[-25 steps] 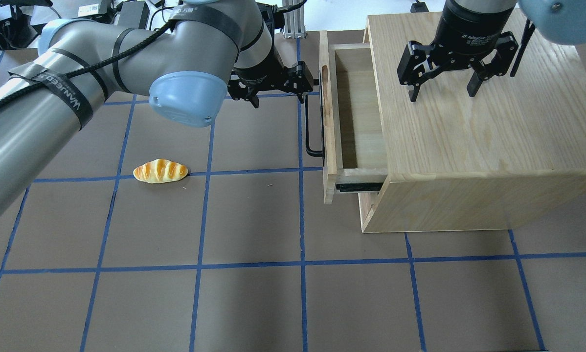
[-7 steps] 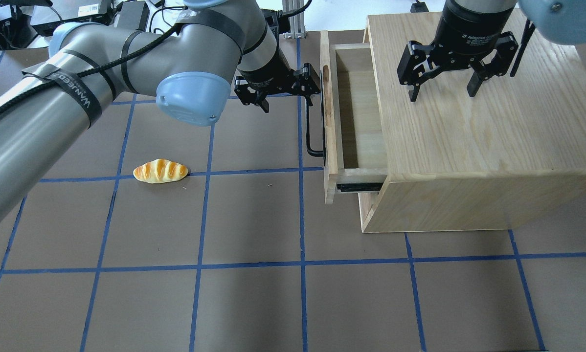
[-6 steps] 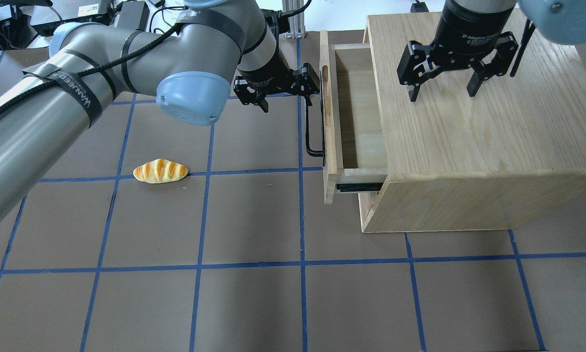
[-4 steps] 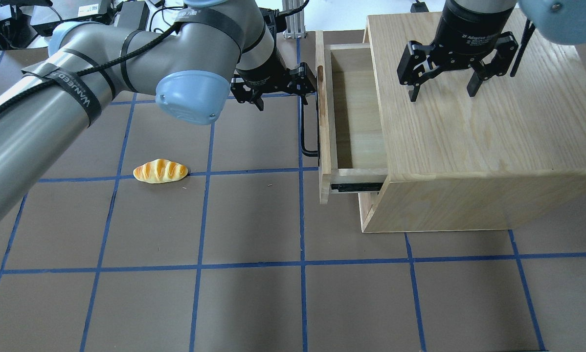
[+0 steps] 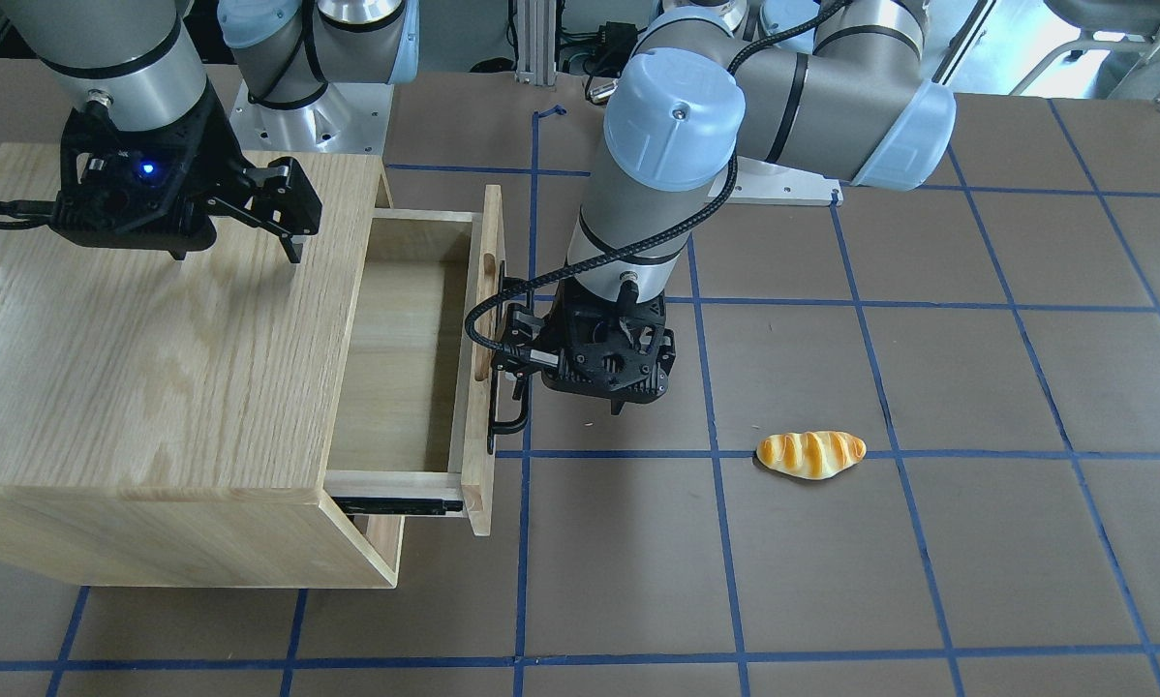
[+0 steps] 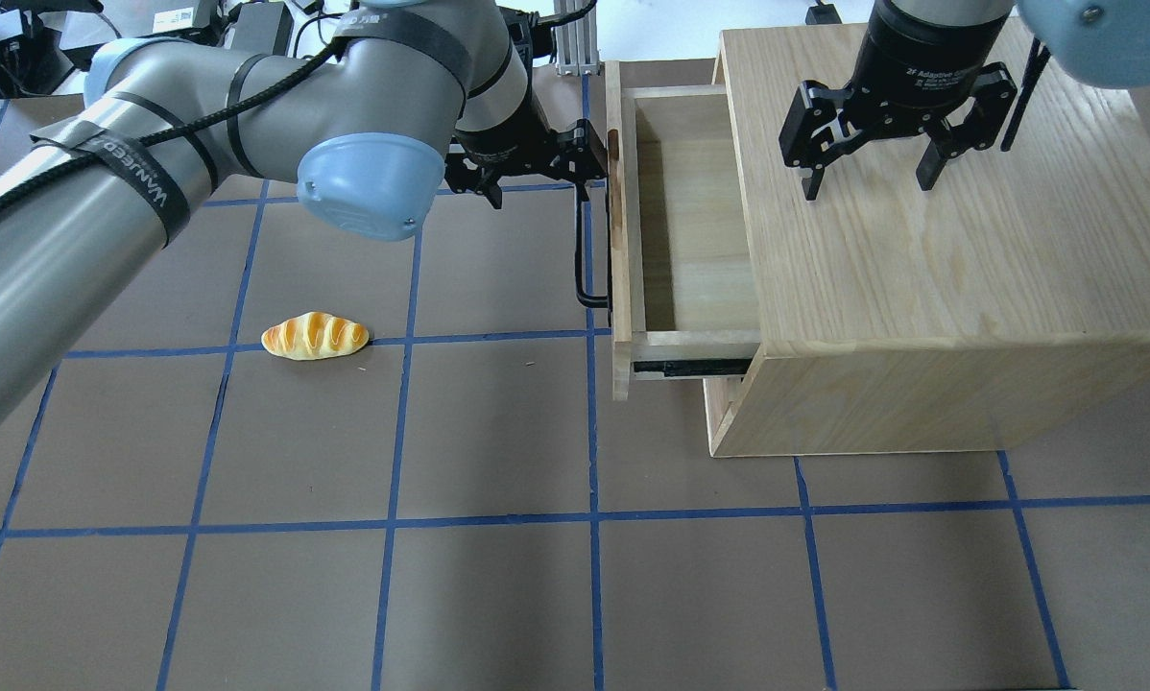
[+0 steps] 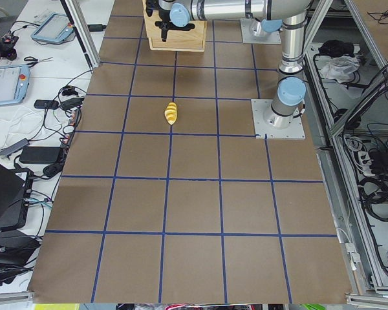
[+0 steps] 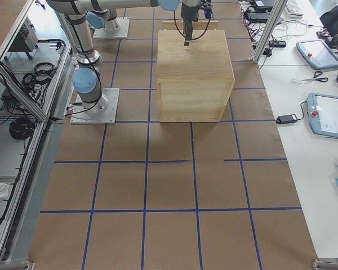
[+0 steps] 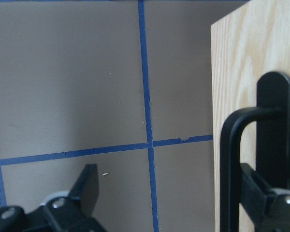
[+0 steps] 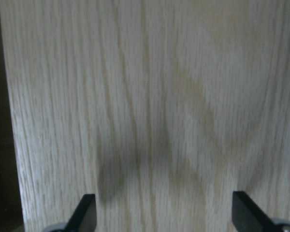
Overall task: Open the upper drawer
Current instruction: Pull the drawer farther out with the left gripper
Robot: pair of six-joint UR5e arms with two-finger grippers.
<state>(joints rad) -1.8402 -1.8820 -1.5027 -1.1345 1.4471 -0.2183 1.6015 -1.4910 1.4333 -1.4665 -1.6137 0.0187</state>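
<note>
On my screens the upper drawer (image 6: 695,230) is pale, straight-grained wood with a black bar handle (image 6: 580,251). The cabinet (image 6: 921,250) is a warmer oak with bold wavy grain. The table (image 6: 498,432) is matte brown, gridded in blue tape. The bread roll (image 6: 315,336) is golden yellow with orange-brown stripes. I see the left arm (image 6: 76,230) grey with pale blue caps. The left gripper (image 6: 541,190) and right gripper (image 6: 868,187) are black, the right one carrying what looks like a small blue light.

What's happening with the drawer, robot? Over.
Left gripper open, finger hooked behind handle. Right gripper open above cabinet. Drawer partly out. Bread well aside.
</note>
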